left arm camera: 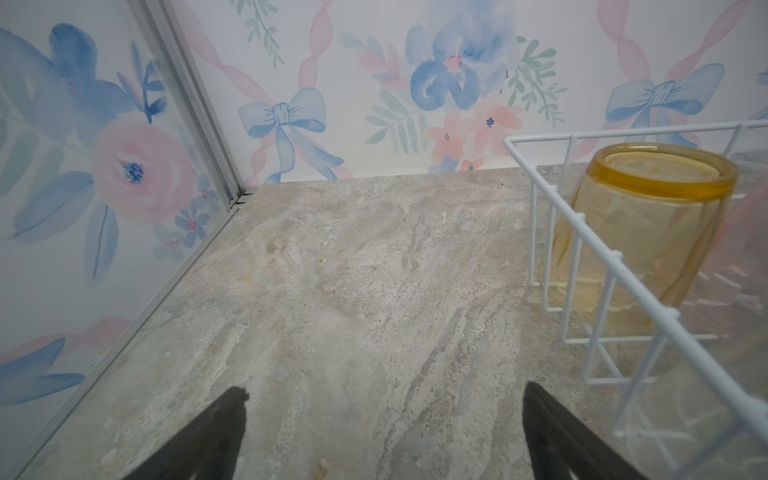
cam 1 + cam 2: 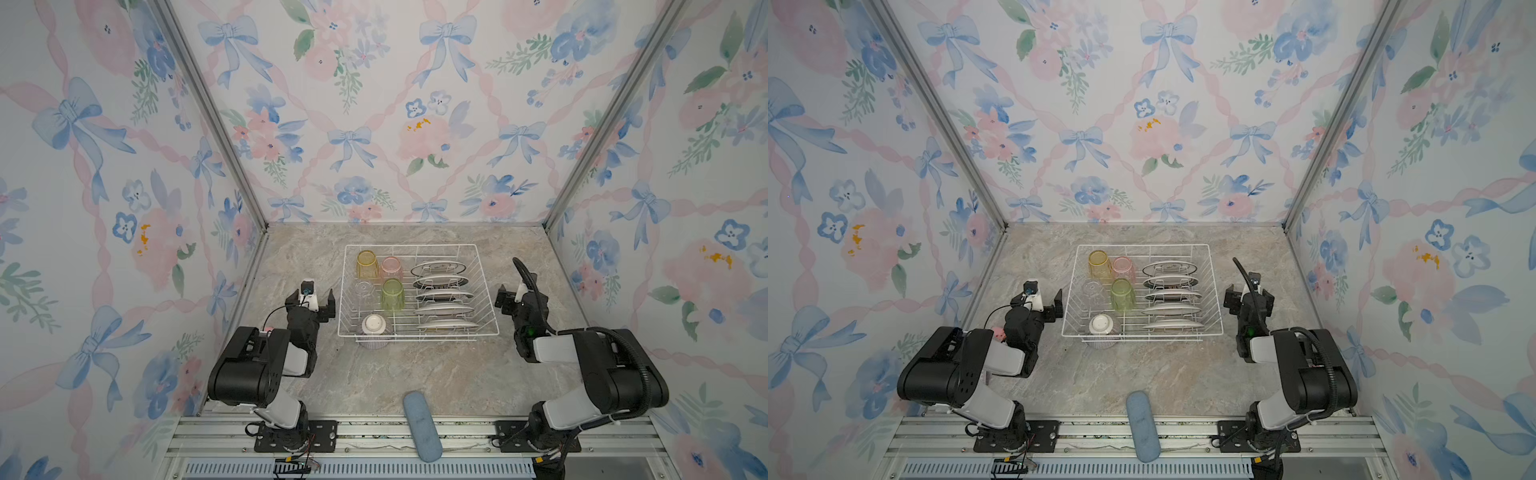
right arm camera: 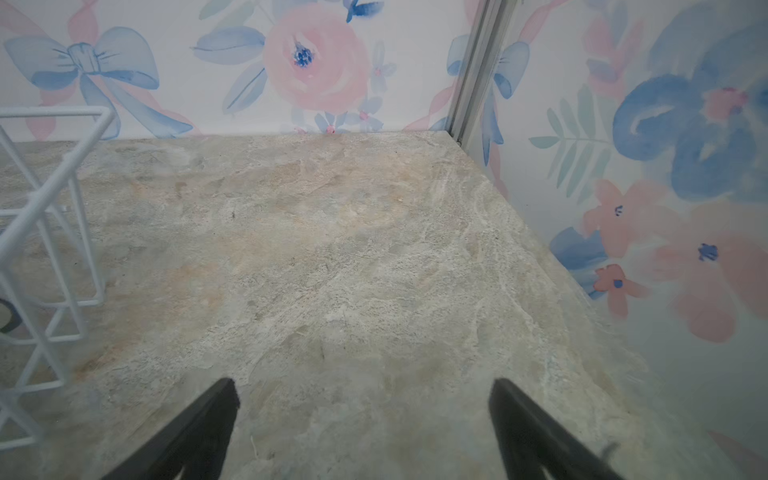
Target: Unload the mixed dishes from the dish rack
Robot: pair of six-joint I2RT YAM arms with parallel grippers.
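Left pincer, right pincer gape, seemingly clear of dish rack.

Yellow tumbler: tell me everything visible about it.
The yellow tumbler is translucent amber, glass or plastic by its look. It stands upside down, thick base ring uppermost, mouth on the wire floor of the dish rack, in its far left corner in both top views. The pink tumbler stands close beside it; whether they touch is unclear.
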